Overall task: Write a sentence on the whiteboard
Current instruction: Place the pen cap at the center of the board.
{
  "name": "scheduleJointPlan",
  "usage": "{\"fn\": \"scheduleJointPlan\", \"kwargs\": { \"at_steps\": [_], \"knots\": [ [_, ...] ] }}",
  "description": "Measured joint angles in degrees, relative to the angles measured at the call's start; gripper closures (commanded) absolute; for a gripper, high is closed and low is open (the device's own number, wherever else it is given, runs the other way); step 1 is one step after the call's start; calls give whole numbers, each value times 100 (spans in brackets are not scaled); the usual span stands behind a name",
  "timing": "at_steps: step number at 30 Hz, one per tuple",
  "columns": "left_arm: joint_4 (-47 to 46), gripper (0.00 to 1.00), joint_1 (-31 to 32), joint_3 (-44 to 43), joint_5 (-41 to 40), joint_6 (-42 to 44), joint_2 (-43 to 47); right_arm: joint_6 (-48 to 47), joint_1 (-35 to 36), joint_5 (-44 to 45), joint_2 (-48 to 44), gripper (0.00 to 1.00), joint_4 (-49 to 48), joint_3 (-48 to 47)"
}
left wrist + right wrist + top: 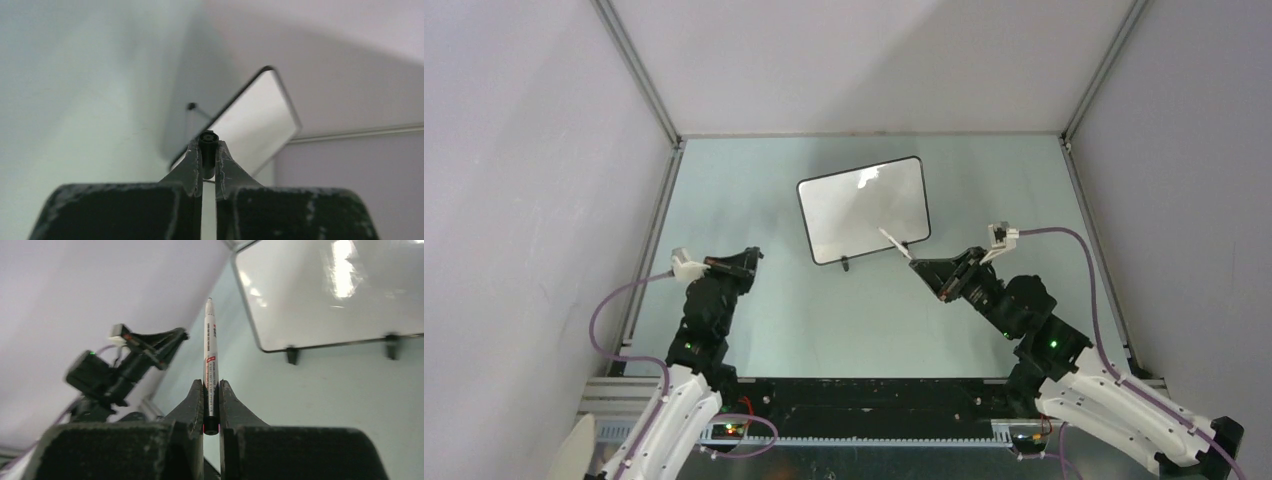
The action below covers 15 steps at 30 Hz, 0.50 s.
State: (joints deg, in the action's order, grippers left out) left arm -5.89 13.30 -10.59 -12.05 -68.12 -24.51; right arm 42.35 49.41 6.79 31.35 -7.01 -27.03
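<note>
The whiteboard (864,208) stands on its two black feet at mid table, and its face shows only glare, no sentence. My right gripper (927,272) is shut on a white marker pen (894,243), whose uncapped tip points at the board's lower right corner. In the right wrist view the pen (210,350) rises from between the fingers of the gripper (211,386), with its tip left of the board (320,295) and apart from it. My left gripper (752,258) is left of the board, shut on a small black cap (208,147) in front of the board (257,125).
Grey enclosure walls with metal rails (649,255) border the table on the left, back and right. The left arm (125,367) shows in the right wrist view. Cables loop beside both arm bases (614,320).
</note>
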Motion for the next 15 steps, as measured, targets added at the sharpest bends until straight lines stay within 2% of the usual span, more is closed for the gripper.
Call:
{"fn": "scheduleJointPlan", "kwargs": {
  "at_steps": [4, 12, 14, 15],
  "knots": [
    [498, 100, 0, -81, -114, 732, -546, -348, -125, 404, 170, 100, 1152, -557],
    [931, 100, -4, -321, 90, 1770, -2100, -439, -17, 1272, 804, 100, 2752, -1648],
    [1088, 95, -9, -553, 140, 1980, -2369, -284, 153, 1585, 1045, 100, 3169, -1965],
    [1165, 89, -9, -682, 162, 2072, -2479, -177, 245, 1727, 1165, 100, 3394, -2140]
  ]
}}
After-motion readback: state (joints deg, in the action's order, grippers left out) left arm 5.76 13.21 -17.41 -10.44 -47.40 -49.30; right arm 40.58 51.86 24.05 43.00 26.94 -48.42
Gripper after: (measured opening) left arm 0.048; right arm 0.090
